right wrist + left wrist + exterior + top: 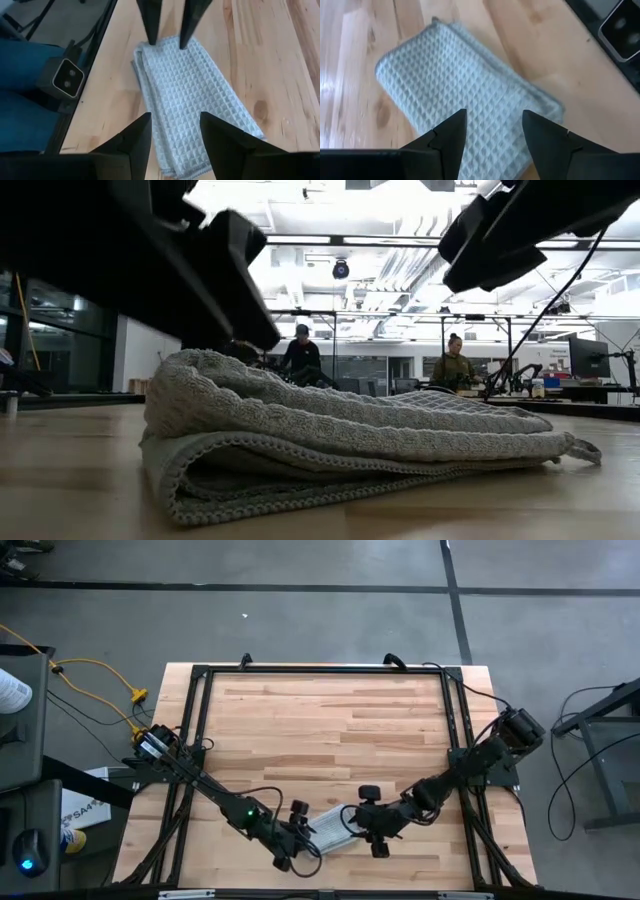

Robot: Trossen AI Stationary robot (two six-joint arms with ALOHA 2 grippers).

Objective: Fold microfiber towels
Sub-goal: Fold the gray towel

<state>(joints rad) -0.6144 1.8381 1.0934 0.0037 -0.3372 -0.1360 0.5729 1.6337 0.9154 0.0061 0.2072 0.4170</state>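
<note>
The microfiber towel [332,828] is a light grey-blue waffle-textured cloth, folded into a narrow stack of several layers. It lies flat on the wooden table near the front edge [340,440]. My left gripper [494,117] hangs open just over one short end of the towel, fingers slanting down. It also shows in the right wrist view as my left gripper [169,37]. My right gripper [175,120] stands open higher above the towel's other end [368,832], also slanting down. Neither gripper has anything between its fingers.
A black frame rail [320,670] runs around the tabletop, with a small camera block [67,75] at the near edge beside the towel. Bare wood [330,730] stretches toward the far edge. Two people [302,350] sit in the room beyond.
</note>
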